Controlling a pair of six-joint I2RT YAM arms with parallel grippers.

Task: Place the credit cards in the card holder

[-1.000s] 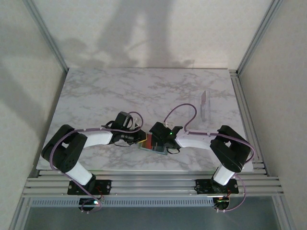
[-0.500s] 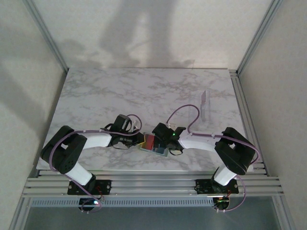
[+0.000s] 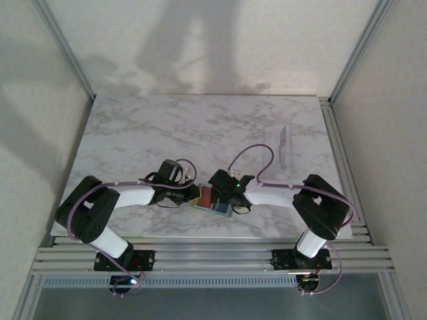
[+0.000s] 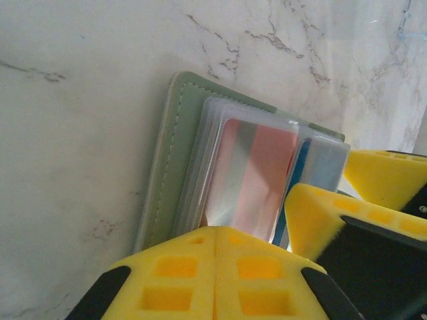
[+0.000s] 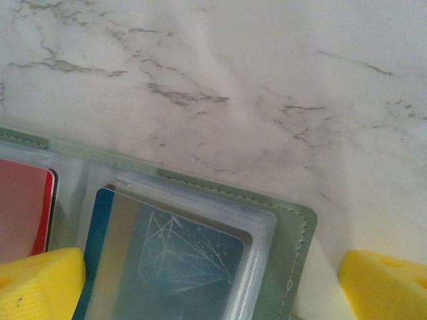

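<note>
Where the marble table [image 3: 133, 133] nears its 6 o'clock edge, the green card holder [image 4: 167, 153] lies open. At its 9 o'clock the left gripper [image 4: 213, 233] has its yellow pads pressed together, nothing seen between them. At 3 o'clock the right gripper [image 5: 207, 267] is spread wide and empty. A red card [image 4: 257, 173] and a teal card [image 5: 180, 267] sit in clear sleeves.

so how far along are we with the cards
Done: a red card and a teal card sit in clear sleeves of the open card holder. In hand: left gripper shut at its edge, right gripper open over it. To do: maybe the pale item standing far right, then closing.
</note>
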